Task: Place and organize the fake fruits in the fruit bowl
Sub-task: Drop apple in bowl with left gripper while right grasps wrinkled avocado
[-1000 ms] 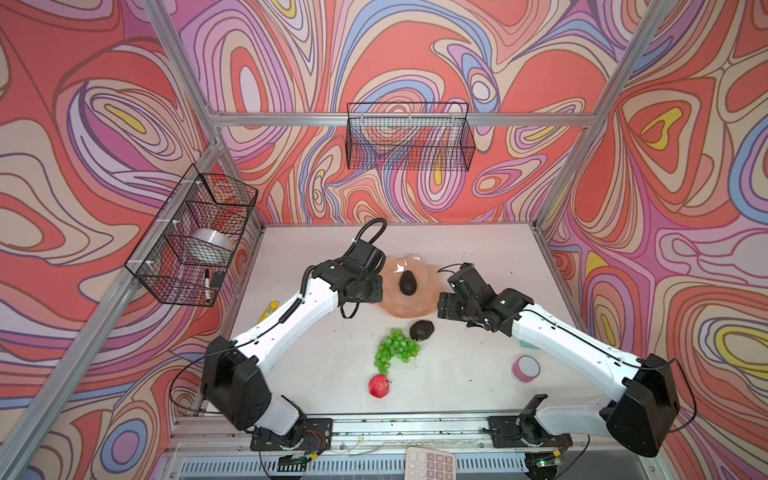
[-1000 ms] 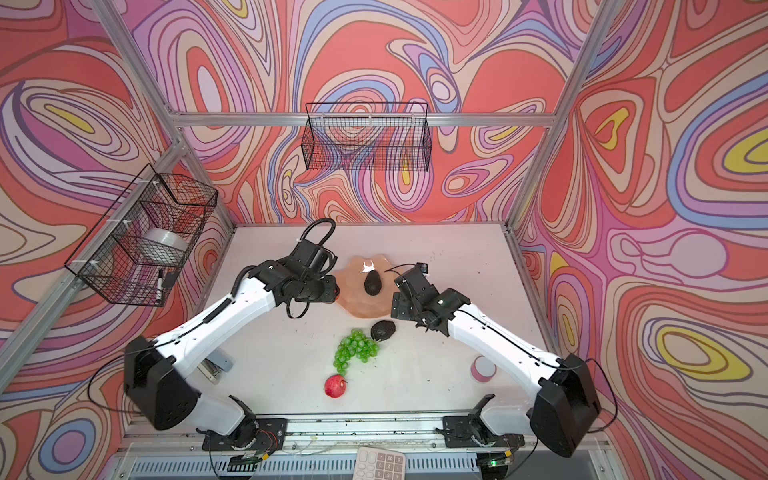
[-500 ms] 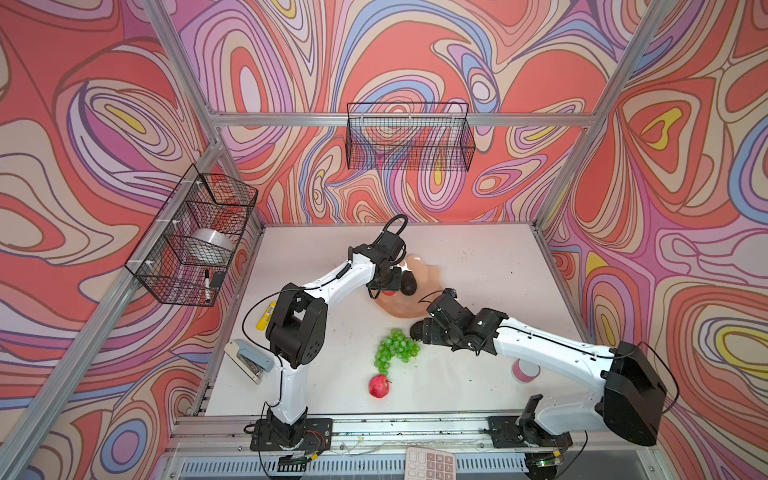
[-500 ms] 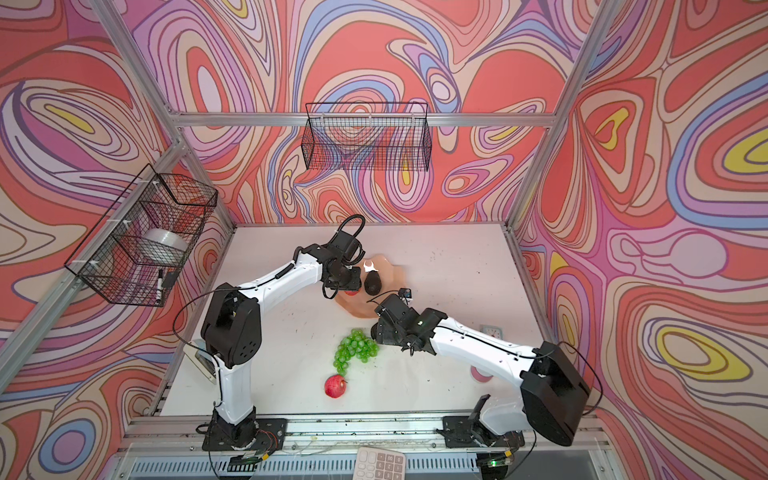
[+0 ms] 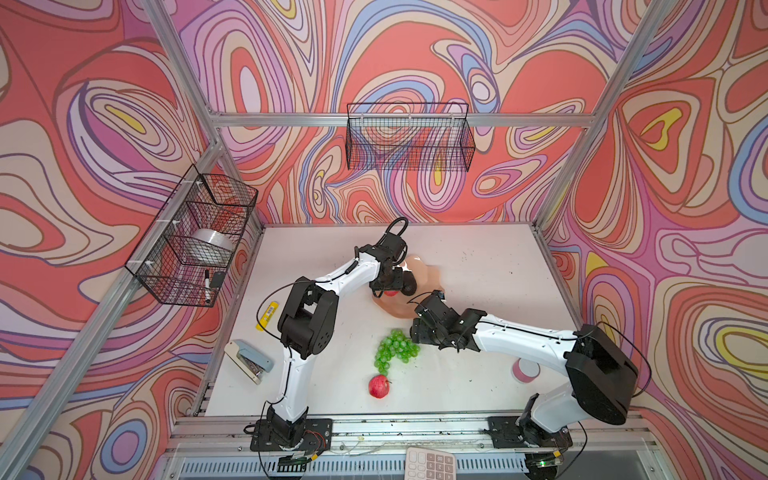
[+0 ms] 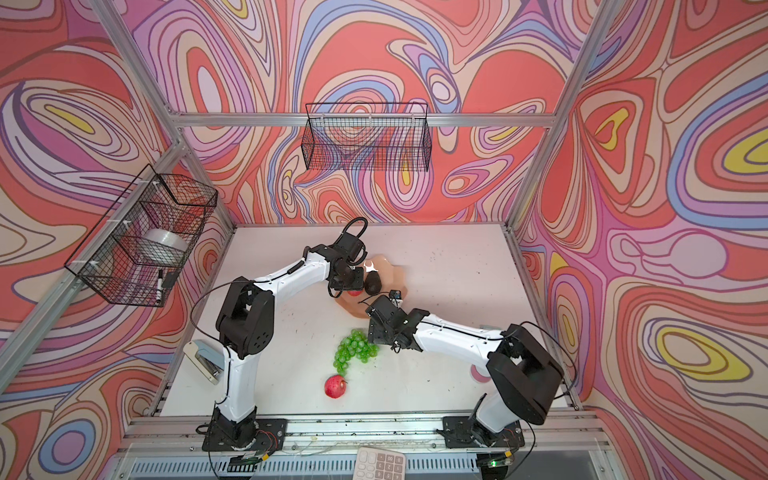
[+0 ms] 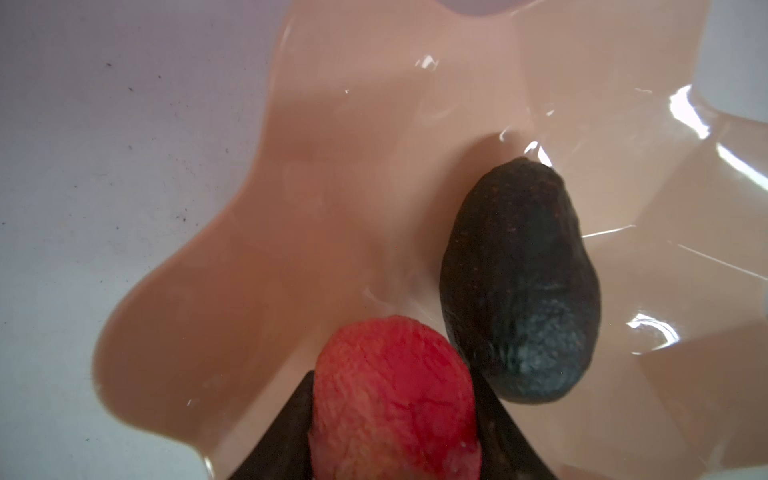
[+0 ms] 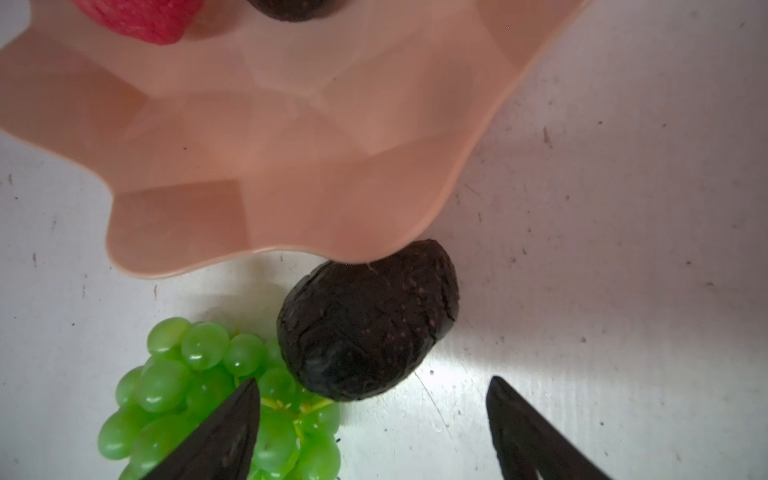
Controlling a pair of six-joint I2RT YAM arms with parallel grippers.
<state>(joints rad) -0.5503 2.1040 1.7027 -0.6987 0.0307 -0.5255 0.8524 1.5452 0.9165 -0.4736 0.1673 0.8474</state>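
Observation:
The peach-pink fruit bowl point(image 5: 420, 266) point(image 6: 390, 270) point(image 7: 332, 166) point(image 8: 291, 145) stands mid-table with one dark avocado point(image 5: 409, 283) point(image 6: 373, 283) point(image 7: 519, 291) lying inside. My left gripper point(image 5: 390, 286) point(image 7: 392, 382) is low inside the bowl, letting go of a red apple point(image 7: 390, 399) point(image 6: 353, 293) that rests against that avocado. A second avocado point(image 8: 365, 324) lies on the table, touching the bowl's front rim and the green grapes point(image 5: 395, 351) point(image 6: 353, 351) point(image 8: 199, 395). My right gripper point(image 8: 372, 382) point(image 5: 419, 332) hovers open just over it, one finger above the grapes. In both top views this avocado is hidden under the gripper. Another red apple point(image 5: 379, 386) point(image 6: 335, 386) sits nearer the front.
A pink tape roll point(image 5: 525, 370) lies under the right arm. A stapler point(image 5: 249, 360) and a yellow tube point(image 5: 269, 313) lie at the left. Black wire baskets hang on the back wall point(image 5: 409, 137) and the left wall point(image 5: 195, 237). A calculator point(image 5: 430, 463) sits beyond the front rail.
My left gripper moved from the bowl's left rim in over the bowl, beside the avocado. My right gripper swung from the bowl's right side forward and down over the table avocado.

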